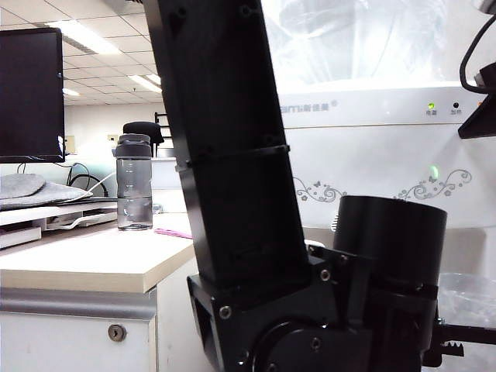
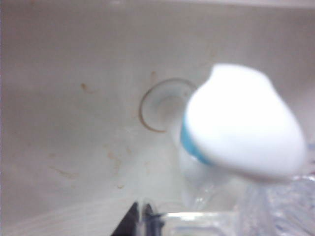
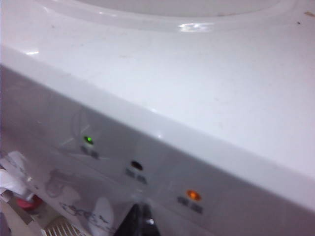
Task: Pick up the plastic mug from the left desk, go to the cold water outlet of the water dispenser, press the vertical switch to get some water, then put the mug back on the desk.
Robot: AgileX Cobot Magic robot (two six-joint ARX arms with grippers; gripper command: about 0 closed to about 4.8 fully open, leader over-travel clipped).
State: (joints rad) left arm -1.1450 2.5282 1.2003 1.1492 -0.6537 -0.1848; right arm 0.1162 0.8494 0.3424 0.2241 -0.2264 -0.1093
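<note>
— Where is the left gripper (image 2: 142, 221) now?

— Close under the cold water outlet (image 2: 243, 125), inside the recess of the water dispenser (image 1: 372, 147). Only the dark tips show in its wrist view. The jaws stand closed narrow, and I judge they pinch the thin handle of the plastic mug (image 2: 206, 221), whose clear dimpled wall and rim lie right beside the tips.

— And how does the outlet lie from the mug?

— Just above its rim, and a little to the side away from the gripper tips. The white tap with the blue collar points down toward the mug's opening. I cannot make out the vertical switch as a separate part, the picture is too blurred.

— Which arm is nearer to press it?

— The left one is at the tap, but it is busy with the mug. The right gripper (image 3: 142, 221) is higher, in front of the dispenser's panel with the green light (image 3: 88, 140) and orange light (image 3: 193, 195). Its jaws are closed, with nothing between them. So I think the right arm must come down to the tap.

— The left desk (image 1: 85, 263)?

— To the left of the dispenser, with a grey bottle (image 1: 134, 182) on it.
</note>
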